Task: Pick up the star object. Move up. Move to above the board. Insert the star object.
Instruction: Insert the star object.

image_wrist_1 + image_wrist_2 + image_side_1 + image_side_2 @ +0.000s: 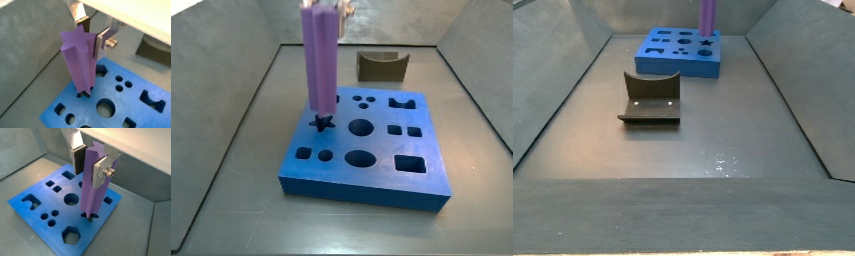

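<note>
I saw the hand (93,159) clamped on the star object (91,188) near its top; the object stood upright, lower end just above the board's (372,175) star hole. Its top was cropped in a side view (708,14)

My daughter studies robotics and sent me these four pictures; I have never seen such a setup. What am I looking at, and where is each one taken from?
This is a robot arm working inside a grey bin. Two pictures come from cameras on its wrist, looking down past the gripper, its two-fingered grasping part. The other two come from cameras fixed beside the bin. The gripper's silver fingers clamp the top of a tall purple star-shaped stick, the star object. Its lower end hangs just above the star-shaped hole of the blue board, a slab with many cut-out shapes; it has not gone in yet. Also on the floor, apart from the board, stands a dark L-shaped bracket, the fixture, part of the rig.
</note>
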### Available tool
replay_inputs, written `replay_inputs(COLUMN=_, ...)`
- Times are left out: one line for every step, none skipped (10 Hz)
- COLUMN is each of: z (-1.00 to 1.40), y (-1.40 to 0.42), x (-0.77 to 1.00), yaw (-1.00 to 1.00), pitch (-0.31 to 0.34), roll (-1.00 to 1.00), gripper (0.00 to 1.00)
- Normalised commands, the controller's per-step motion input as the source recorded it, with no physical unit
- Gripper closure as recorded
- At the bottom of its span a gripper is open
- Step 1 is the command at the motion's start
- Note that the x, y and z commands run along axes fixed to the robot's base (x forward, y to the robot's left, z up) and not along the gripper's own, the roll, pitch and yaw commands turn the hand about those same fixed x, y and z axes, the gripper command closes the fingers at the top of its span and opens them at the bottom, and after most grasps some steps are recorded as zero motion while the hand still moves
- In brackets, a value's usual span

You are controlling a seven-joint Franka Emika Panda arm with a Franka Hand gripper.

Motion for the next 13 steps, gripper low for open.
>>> replay_inputs(z=-0.01, y=0.00, x=0.00, yaw=0.00, pitch=0.000, roll=-0.02, gripper=1.00)
replay_inputs(z=-0.38, y=-0.03, x=0.09, yaw=0.10, pitch=-0.053, roll=-0.16, gripper=1.00)
replay_inputs(z=-0.48, y=-0.01, x=0.07, yaw=0.46, pitch=-0.016, roll=-0.20, gripper=1.00)
replay_inputs(z=-0.05, y=-0.03, x=-0.07, yaw=0.21, pitch=-0.056, roll=-0.07, gripper=1.00)
replay_inputs(z=-0.04, y=0.00, x=0.00, yaw=0.00, pitch=0.000, roll=0.00, gripper=1.00)
replay_inputs(z=-0.11, y=0.23, x=-0.19, yaw=0.22, pitch=-0.050, roll=-0.11, gripper=1.00)
replay_inputs(z=-0.07, y=0.33, x=-0.30, yaw=0.44, pitch=-0.116, roll=-0.25, gripper=1.00)
replay_inputs(z=0.00, y=0.00, x=0.00, yaw=0.01, pitch=-0.047, roll=-0.04, gripper=1.00)
replay_inputs(z=-0.12, y=-0.08, x=0.00, yaw=0.00, pitch=0.000, roll=0.01, gripper=1.00)
replay_inputs(z=-0.30, y=-0.20, x=0.00, yaw=-0.28, pitch=0.000, roll=0.06, gripper=1.00)
replay_inputs(z=0.00, y=-0.02, x=0.00, yaw=0.00, pitch=0.000, roll=0.00, gripper=1.00)
replay_inputs(z=-0.03, y=0.00, x=0.00, yaw=0.00, pitch=0.000, roll=0.00, gripper=1.00)
replay_inputs(z=-0.35, y=0.00, x=0.00, yaw=0.00, pitch=-0.060, roll=0.03, gripper=1.00)
